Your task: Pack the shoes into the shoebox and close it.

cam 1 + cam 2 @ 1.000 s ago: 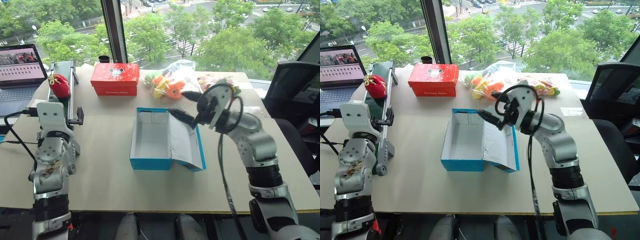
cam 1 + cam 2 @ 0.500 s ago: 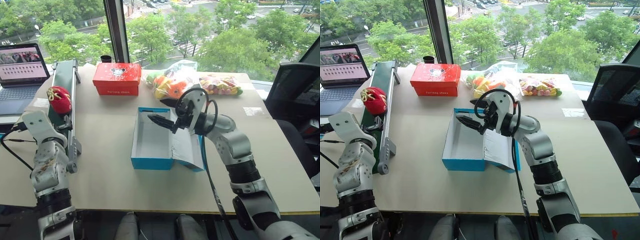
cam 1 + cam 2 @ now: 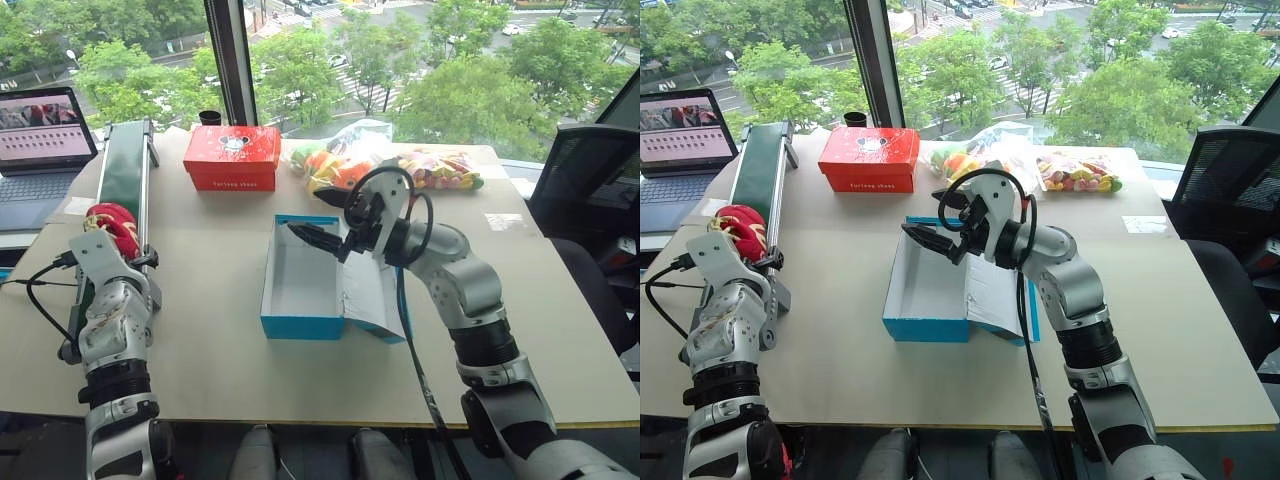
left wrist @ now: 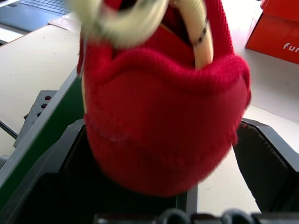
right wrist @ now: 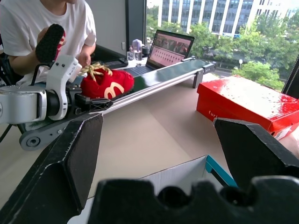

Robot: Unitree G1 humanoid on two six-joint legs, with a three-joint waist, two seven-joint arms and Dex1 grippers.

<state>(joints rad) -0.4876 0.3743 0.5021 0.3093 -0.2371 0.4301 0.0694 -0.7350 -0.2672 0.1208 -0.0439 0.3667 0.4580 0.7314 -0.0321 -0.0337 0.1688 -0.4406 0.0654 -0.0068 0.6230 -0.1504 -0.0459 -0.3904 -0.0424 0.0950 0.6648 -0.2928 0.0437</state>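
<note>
A: From the head views, the left gripper reaches along the green conveyor to a red shoe; the right gripper, fingers spread and empty, hangs over the open blue shoebox, whose white inside holds nothing.

B: And the left wrist view?

A: The shoe sits between the two black fingers, but I can't tell if they pinch it. I'd call this the pick-up step.

B: The right wrist view?

A: It shows the left arm level, low over the belt, at the shoe, and a person holding a second shoe. Next, I think: clamp, lift, carry to the box.
</note>
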